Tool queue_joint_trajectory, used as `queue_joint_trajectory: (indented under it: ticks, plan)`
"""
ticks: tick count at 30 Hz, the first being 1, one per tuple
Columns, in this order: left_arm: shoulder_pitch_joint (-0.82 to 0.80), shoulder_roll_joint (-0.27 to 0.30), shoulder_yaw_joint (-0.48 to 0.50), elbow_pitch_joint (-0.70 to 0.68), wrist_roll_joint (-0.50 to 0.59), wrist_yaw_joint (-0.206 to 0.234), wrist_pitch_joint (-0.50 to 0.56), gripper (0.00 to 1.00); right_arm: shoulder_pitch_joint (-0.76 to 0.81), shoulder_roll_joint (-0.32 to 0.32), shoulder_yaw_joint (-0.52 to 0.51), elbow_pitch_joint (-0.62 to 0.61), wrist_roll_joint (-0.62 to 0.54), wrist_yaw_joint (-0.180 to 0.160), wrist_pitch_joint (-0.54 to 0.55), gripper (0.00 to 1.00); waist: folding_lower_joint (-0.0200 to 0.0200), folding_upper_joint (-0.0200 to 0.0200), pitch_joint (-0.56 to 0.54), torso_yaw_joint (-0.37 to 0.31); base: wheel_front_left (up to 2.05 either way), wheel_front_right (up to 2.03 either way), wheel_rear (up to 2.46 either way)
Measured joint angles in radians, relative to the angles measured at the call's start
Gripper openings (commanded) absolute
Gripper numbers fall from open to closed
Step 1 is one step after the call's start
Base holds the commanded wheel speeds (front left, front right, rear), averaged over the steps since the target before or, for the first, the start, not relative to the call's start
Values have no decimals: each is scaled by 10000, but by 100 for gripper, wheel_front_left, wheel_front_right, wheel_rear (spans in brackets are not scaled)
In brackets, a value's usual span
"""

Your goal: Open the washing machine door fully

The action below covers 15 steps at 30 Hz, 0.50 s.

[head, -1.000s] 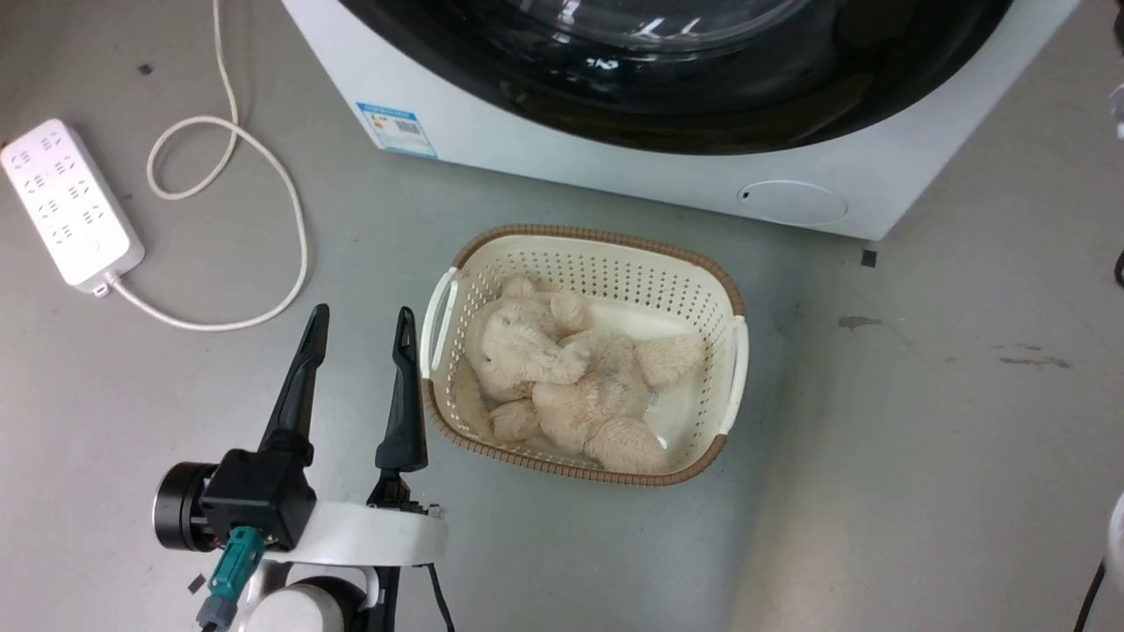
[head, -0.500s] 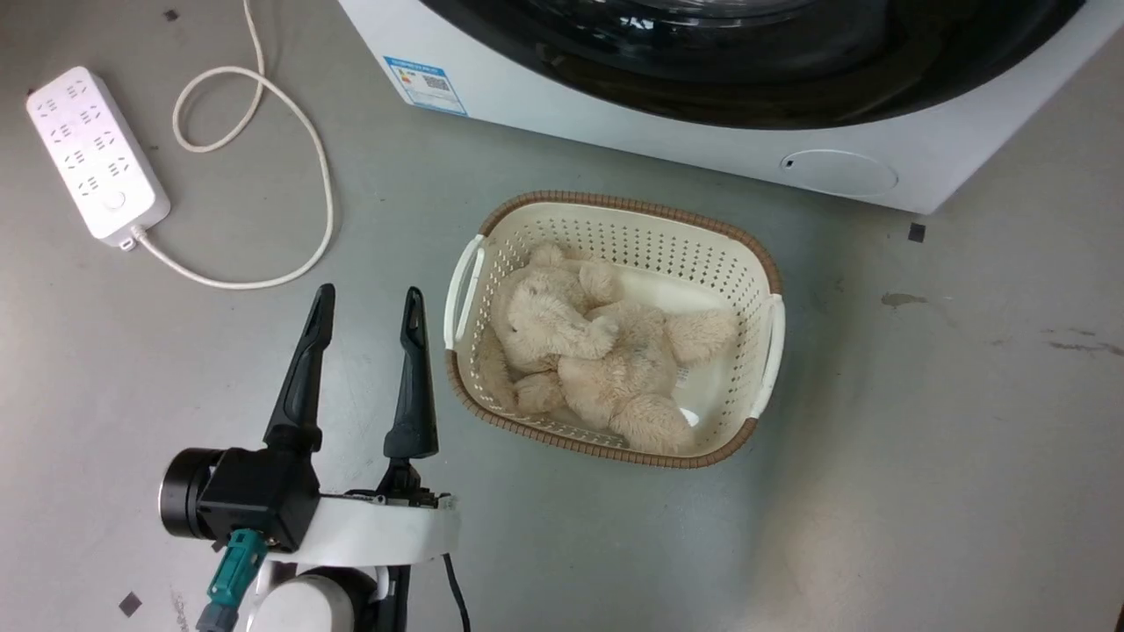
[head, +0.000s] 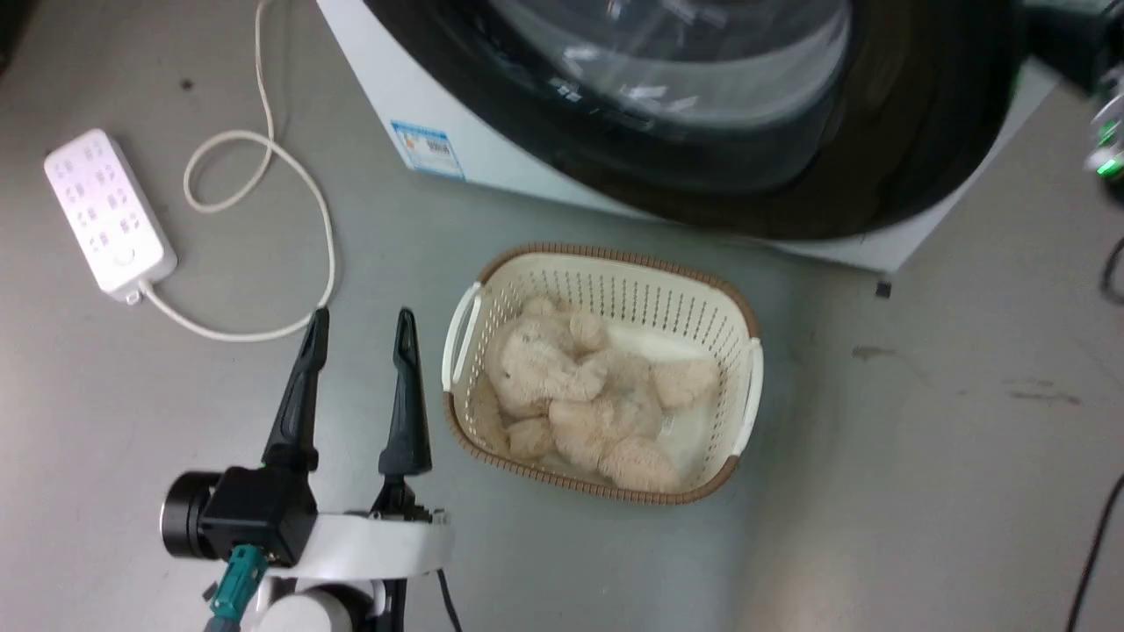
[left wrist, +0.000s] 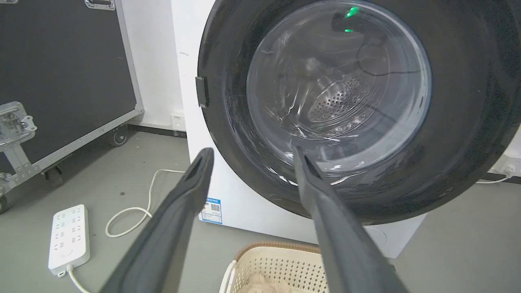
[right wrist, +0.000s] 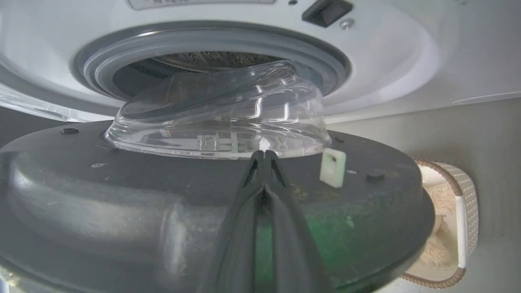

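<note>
The washing machine door (right wrist: pixel 122 211) stands partly open, its glass bowl (right wrist: pixel 220 118) just clear of the grey rubber ring (right wrist: pixel 97 65) of the washing machine (right wrist: pixel 386 57). Our right hand (right wrist: pixel 264 154) is behind the door, its fingers clenched together on nothing. The tips lie at the foot of the bowl, on the screw-dotted inner face; we cannot tell whether they press on it. Our left hand (head: pixel 362 316) hangs released beside the basket (head: pixel 615 260), well above the floor (head: pixel 878 491).

To finish the swing well, we judge it best to lay the closed fingers flat on the black face, away from the latch tab (right wrist: pixel 332 167) and the glass. We then push outward along the door's arc, steadily, so the tips do not slide off. The basket sits near the door's path, so we pass above it.
</note>
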Motion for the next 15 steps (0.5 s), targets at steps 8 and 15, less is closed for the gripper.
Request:
queue_joint_trajectory:
  ticks: [8,15]
  plan:
    - [617,0,121,548,-67,-174,-109,100,1928,1310,297,-882,771,2,1538,0,-1,0,-1036,-156,0,0,0]
    - [988,0,146,949,-290,-579,-109,100,3942,1570,1379,-2786,2000,2,2928,0,-2,0,-1876,-260,0,0,0]
